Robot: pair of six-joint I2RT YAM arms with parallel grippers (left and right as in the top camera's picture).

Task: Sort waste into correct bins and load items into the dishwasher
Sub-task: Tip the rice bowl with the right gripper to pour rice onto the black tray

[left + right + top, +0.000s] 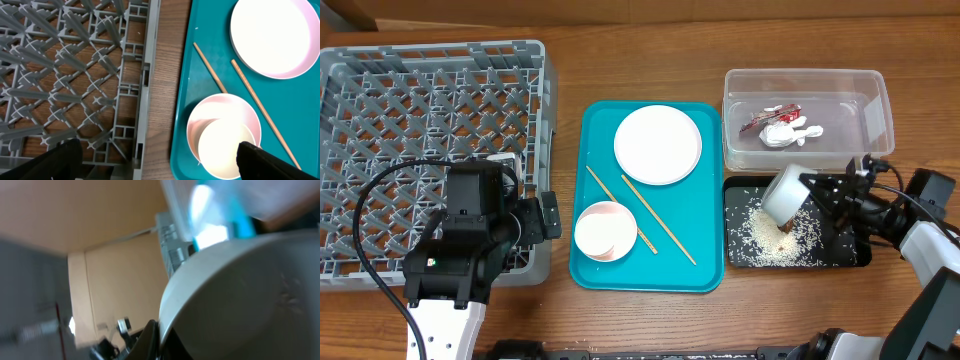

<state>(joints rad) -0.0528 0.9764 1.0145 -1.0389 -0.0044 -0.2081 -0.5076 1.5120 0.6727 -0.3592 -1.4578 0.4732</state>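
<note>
Overhead, the right end effector point(814, 193) grips the grey bowl point(783, 193) by its rim, tipped on its side above the black tray point(847, 256), where rice grains point(770, 240) lie scattered. Behind it, the clear tub point(876, 108) holds the red wrapper point(767, 116) and the tissue point(790, 132). The teal tray point(600, 272) on the bench point(650, 320) carries the white plate point(658, 144), two chopsticks point(660, 220) and the pink bowl point(610, 230) with the white cup point(223, 149) inside it. The left end effector point(160, 161) hangs with fingers spread wide over the gap between the dish rack point(420, 120) and the teal tray.
</note>
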